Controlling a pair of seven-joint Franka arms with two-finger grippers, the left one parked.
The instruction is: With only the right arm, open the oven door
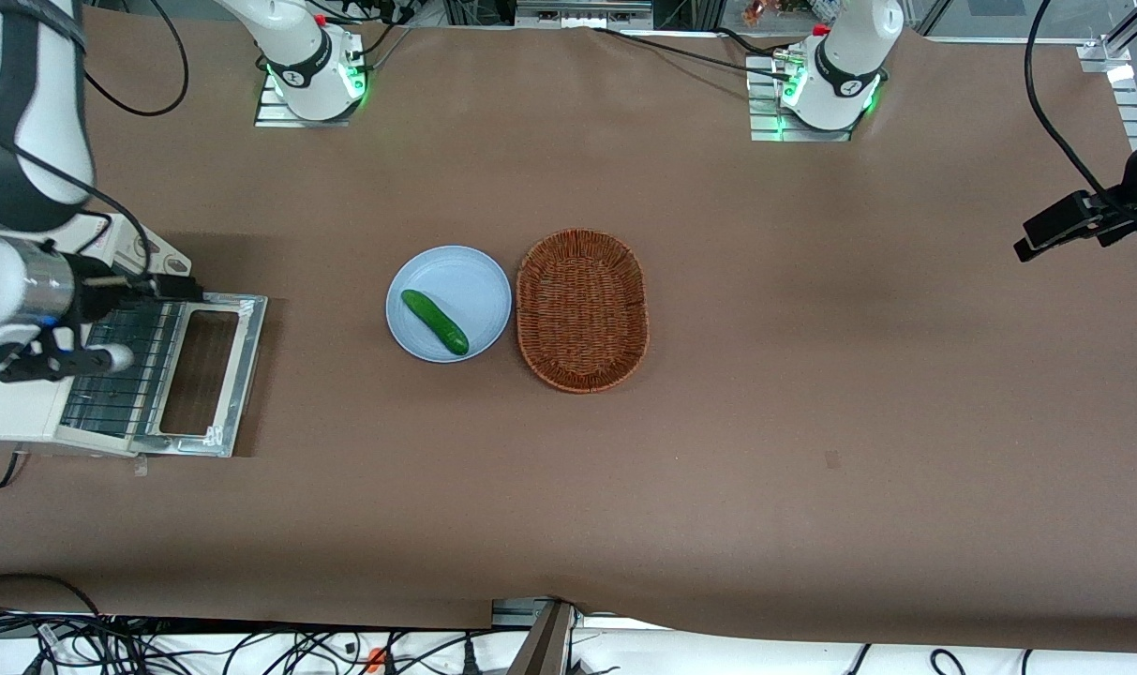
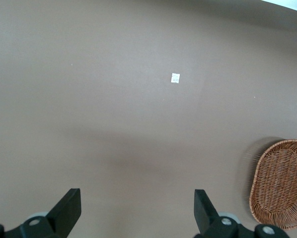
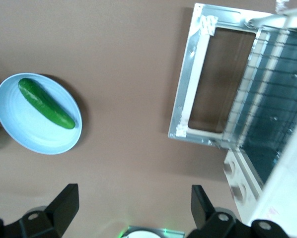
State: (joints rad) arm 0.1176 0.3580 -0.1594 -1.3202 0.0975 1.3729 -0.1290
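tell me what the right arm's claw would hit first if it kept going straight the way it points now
Probably bare table. The claw, fingers open, hangs above the oven and points down at brown cloth between the open oven door and the plate; depth is unclear.

Cucumber (image 1: 434, 322) on plate (image 1: 479, 274), beside basket (image 1: 582, 310); gripper (image 1: 109, 319) above oven door (image 1: 214, 375).
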